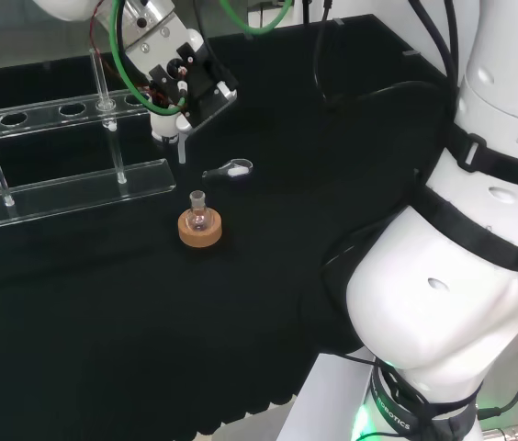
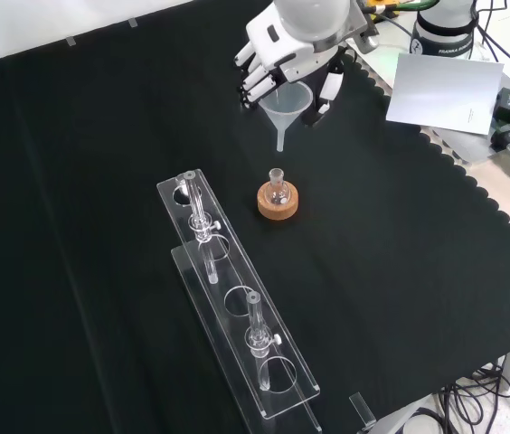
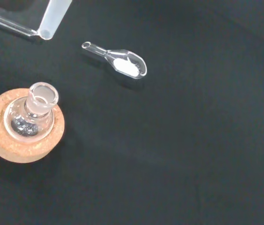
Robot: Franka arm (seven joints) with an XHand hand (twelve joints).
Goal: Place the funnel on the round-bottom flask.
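Robot hand (image 2: 293, 47) pinching funnel (image 2: 286, 101) (stem down), above round-bottom flask (image 2: 277, 188), cork ring (image 2: 277, 204) beneath

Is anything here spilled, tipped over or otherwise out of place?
Nothing stands out. The round-bottom flask sits upright in its cork ring, the hand holds the funnel upright above the cloth, and the white powder stays inside the small scoop.

text: "ROBOTICS" on the arm base | labels: none | numbers: none
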